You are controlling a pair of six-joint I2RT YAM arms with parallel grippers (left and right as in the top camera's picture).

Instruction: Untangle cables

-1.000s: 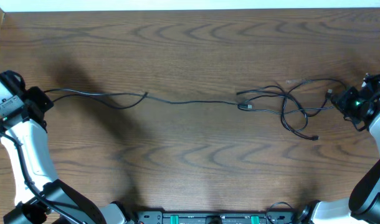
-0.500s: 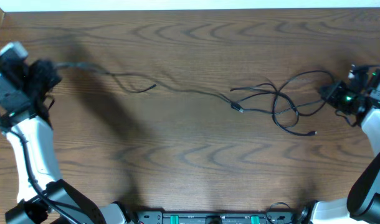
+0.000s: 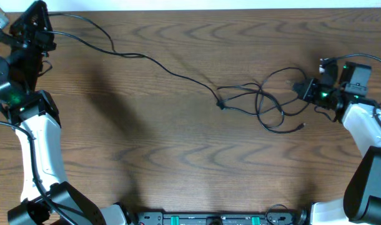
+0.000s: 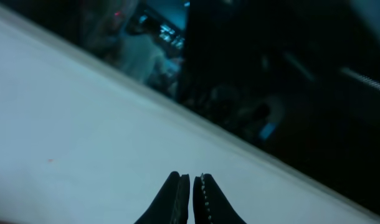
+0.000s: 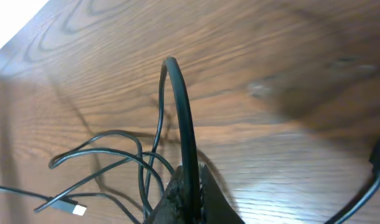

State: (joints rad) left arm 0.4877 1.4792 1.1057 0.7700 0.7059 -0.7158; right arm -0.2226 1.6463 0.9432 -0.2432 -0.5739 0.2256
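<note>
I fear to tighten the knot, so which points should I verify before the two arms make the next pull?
1. Right claw shut on a cable loop: ok.
2. Left claw holding the long cable: ok overhead, where the cable ends at it; the wrist view shows only shut fingers.
3. Long cable free of the tangle: not ok, it runs into it at the connector.
4. Tangle loops separated: not ok, they cross each other.
5. Room for the left arm to pull outward: probably not ok, the claw is at the far-left corner of the table.
</note>
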